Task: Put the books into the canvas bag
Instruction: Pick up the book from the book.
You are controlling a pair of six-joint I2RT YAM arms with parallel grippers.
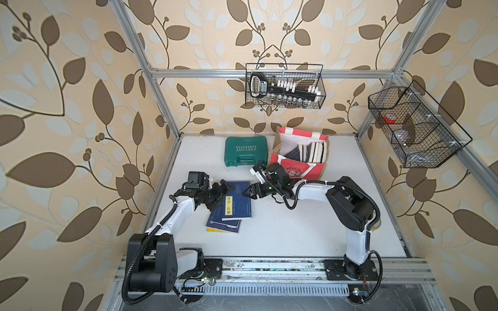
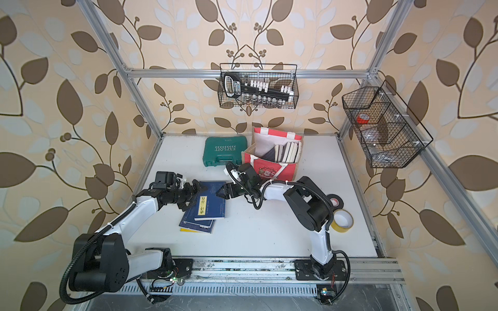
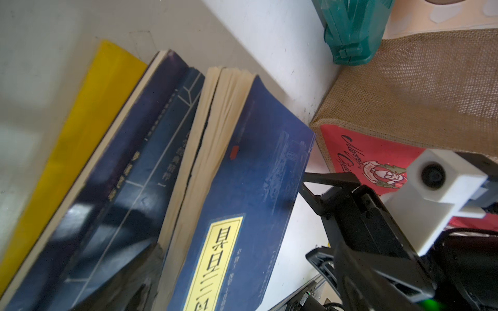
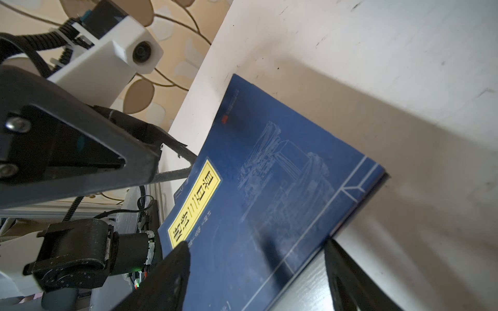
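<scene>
Top views: at least 4 books lie on the table, stacked: blue top book, another blue book under it, then a navy one, yellow book lowest. 1 bag at the back holds approx. 6 more upright, hard to split. Left gripper gapes wide at the top book's left edge, holding nothing; right gripper sits at the opposite edge. L wrist view: dark gap under the top book's fanned pages. R wrist view: right jaws apart astride its edge, not clamped. Best, I'd say: bite deep, take only 1 book, lift clear of the bag's rim.
</scene>
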